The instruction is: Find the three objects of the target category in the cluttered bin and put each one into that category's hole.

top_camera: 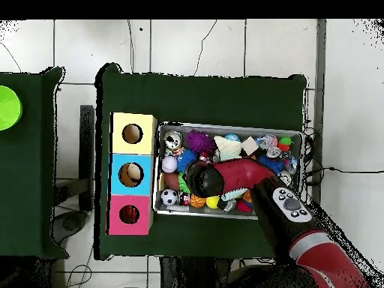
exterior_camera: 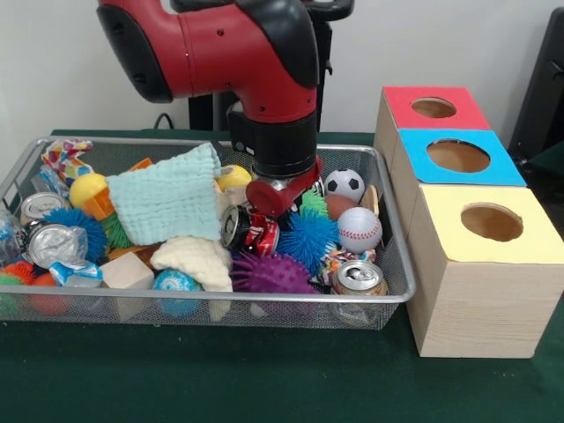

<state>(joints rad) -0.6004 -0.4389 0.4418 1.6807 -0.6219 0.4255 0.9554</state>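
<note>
Colours crowding a silver wire-mesh bin (exterior_camera: 398, 291) on green cloth

The red and black arm (exterior_camera: 229, 48) is showing over a mint green waffle-textured cloth (exterior_camera: 172, 201), with a cream cloth (exterior_camera: 201, 260) at 6 o'clock from it. A black-and-white soccer ball (exterior_camera: 345, 183) is sitting at 12 o'clock from a white baseball (exterior_camera: 359, 228) with red stitching; purple (exterior_camera: 269, 273) and blue (exterior_camera: 308, 238) spiky balls are glowing nearby. The wooden boxes are wearing red (exterior_camera: 432, 107), blue (exterior_camera: 458, 157) and yellow (exterior_camera: 489, 225) tops.
</note>
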